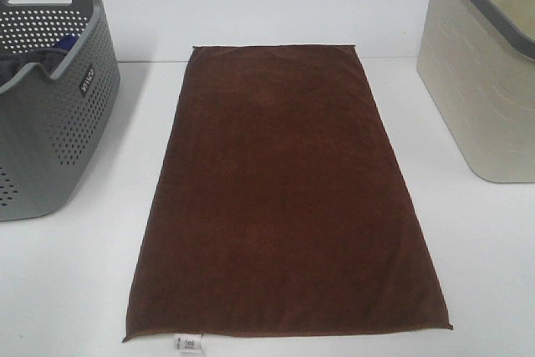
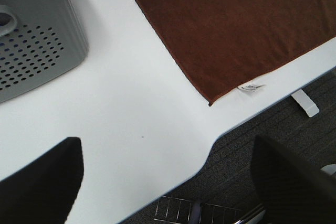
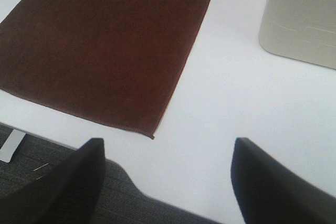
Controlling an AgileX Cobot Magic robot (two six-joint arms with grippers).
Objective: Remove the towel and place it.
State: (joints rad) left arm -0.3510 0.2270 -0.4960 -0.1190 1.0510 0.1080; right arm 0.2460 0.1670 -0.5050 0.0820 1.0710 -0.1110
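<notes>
Your plush brown towel (image 1: pixel 288 194) lies flat and rectangular on the smooth white table (image 1: pixel 75 282), between the perforated grey basket (image 1: pixel 50 98) and the beige bin (image 1: pixel 485 81). Your left gripper (image 2: pixel 168 182) gapes wide and your right gripper (image 3: pixel 165 182) is part open, both holding nothing.

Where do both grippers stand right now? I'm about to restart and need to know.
Left gripper: open, holding nothing, fingers apart above the table near the towel.
Right gripper: part open, holding nothing, off the towel's corner.
</notes>
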